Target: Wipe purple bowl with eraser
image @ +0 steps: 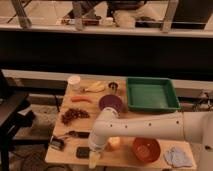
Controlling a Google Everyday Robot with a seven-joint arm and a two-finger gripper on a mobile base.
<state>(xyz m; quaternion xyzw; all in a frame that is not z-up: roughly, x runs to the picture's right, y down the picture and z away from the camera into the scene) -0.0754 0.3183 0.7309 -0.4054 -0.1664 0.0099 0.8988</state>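
The white arm (145,127) is reaching across the front of the wooden table (67,156), and the gripper (94,160) is pointing down at the near edge; whether it is spread or closed cannot be told. The eraser (82,152) is lying flat just beside it, to the left as the camera sees it, and whether the two are touching is unclear. The purple bowl (111,102) is sitting well apart from both, toward the middle of the table, right beside the green tray (151,94). The orange-red bowl (146,149) is resting near the front edge, with the blue cloth (178,156) lying just past it at the corner.
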